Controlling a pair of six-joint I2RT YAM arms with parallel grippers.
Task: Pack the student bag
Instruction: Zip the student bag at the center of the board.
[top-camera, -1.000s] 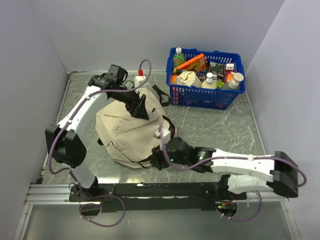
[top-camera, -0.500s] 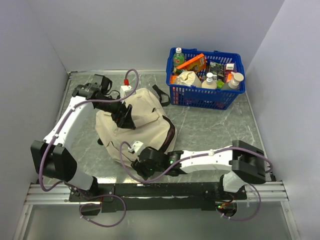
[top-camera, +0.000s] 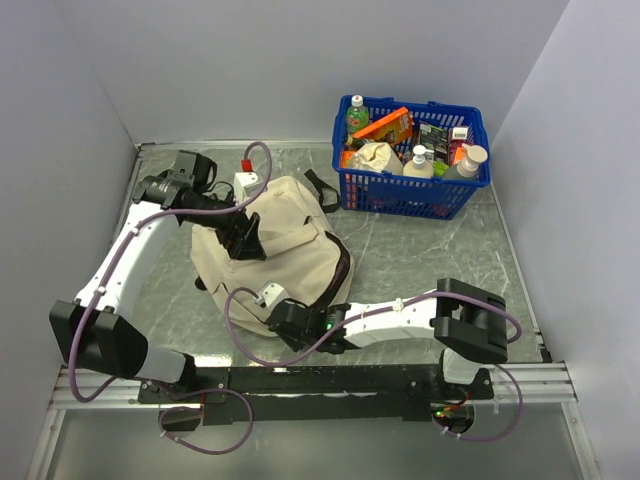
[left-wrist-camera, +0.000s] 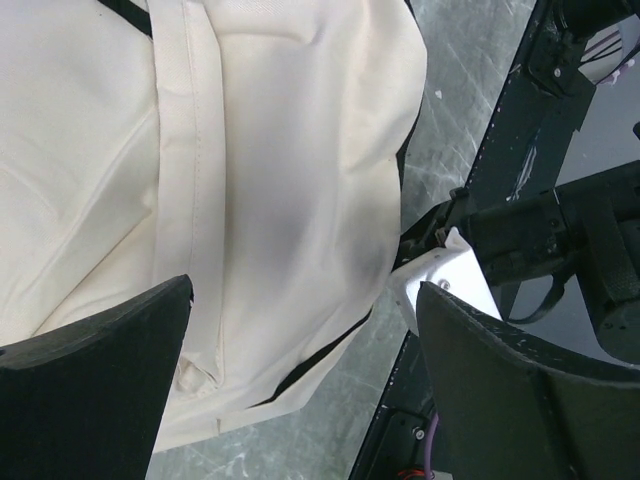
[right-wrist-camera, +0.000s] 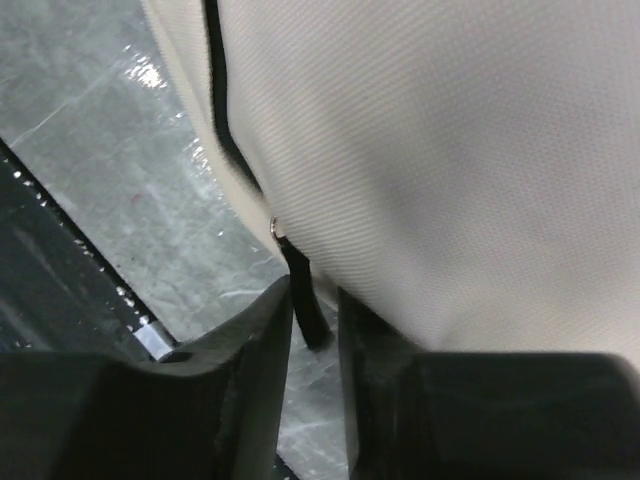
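- Beige cloth bag (top-camera: 275, 255) lies slumped on the grey table (top-camera: 420, 250), left of centre. It is close to the blue basket (top-camera: 400, 195) at the back, right of centre, which is full of bottles and packets.
- Left claw (left-wrist-camera: 300, 300): jaws spread wide and holding nothing. It hangs over the top of the bag, with cream fabric and a stitched seam filling the gap between its fingers (left-wrist-camera: 90, 390).
- Right claw (right-wrist-camera: 315, 290): down at the bag's near edge, low to the table. Jaws stand narrow, with a black zip pull (right-wrist-camera: 305, 310) hanging between them. Cannot tell whether the tab is actually pinched or only sits in the gap.
- Black zip line (right-wrist-camera: 225, 120) runs up the fabric from that pull. No opening into the bag shows in any view.
- Step in hand, as I judge it: getting the zip open. Packing proper has not begun.
- Next move calls for:
  - a firm pinch on the thin tab, which looks easy to slip off;
  - a pull along the zip line, not away from the fabric;
  - the left claw pressing or gripping the cloth, since a soft bag will likely drag across the table.
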